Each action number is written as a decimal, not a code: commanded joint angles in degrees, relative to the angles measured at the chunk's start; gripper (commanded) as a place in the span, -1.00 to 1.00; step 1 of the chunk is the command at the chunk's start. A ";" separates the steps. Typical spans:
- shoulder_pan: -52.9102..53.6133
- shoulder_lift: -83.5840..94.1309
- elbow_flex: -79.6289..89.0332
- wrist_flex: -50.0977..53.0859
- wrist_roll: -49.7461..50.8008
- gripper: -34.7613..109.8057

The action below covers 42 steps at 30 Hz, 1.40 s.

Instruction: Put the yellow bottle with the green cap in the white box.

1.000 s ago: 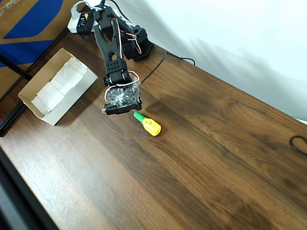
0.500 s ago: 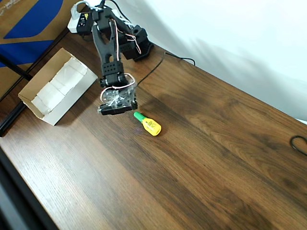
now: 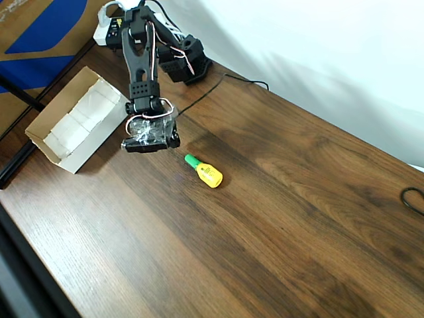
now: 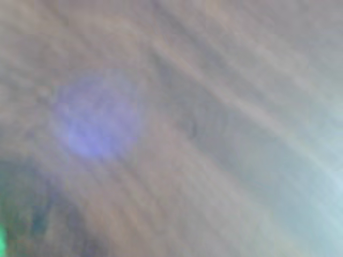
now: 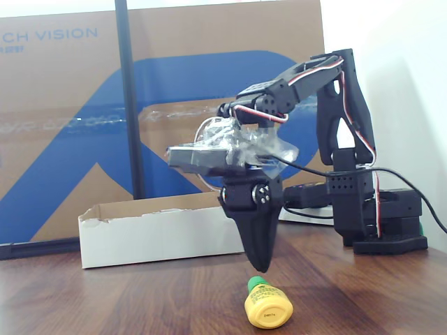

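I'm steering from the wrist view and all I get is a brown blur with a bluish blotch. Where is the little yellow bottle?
Observer: The yellow bottle with the green cap lies on its side on the table, cap toward the arm's base in the overhead view.
Operator: Is the claw holding it?
Observer: No. In the fixed view the gripper hangs above the bottle, pointing down, with a gap between its tip and the cap.
Operator: Is the claw open?
Observer: Its fingers look closed together into one point there, with nothing between them.
Operator: And the box?
Observer: The white box sits at the table's left edge in the overhead view, open side up, with the gripper between it and the bottle.
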 commanded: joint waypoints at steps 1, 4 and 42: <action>-2.02 4.75 -0.97 -0.53 0.26 -0.52; -3.34 5.27 -0.88 -1.05 2.11 -0.52; -8.88 -4.31 -18.90 -13.36 3.87 -0.52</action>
